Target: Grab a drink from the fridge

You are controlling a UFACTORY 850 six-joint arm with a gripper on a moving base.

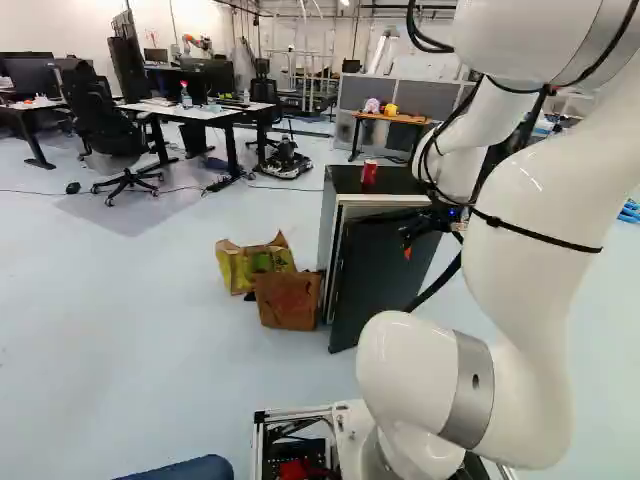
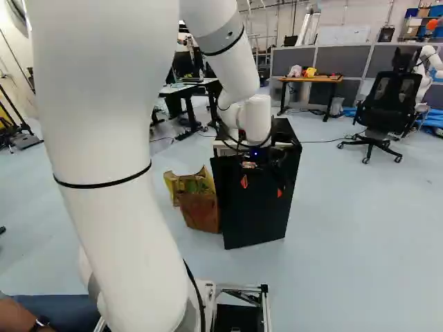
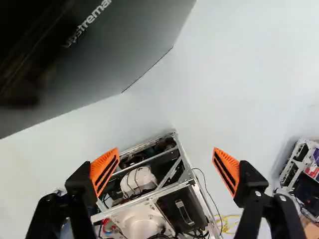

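The room is bright in both base views. Light falls from above, so the arm [image 1: 525, 220] is white on top and grayer underneath, with little shiny spots. The floor [image 1: 150, 320] is pale and glows a bit. At the upper left of the left base view, the wall [image 1: 70, 25] is very white and a soft shadow lies under the chair [image 1: 100, 130]. In the wrist view, the fridge [image 3: 134, 55] makes the upper left dark, almost black in the corner, while the floor shines pale beside it.
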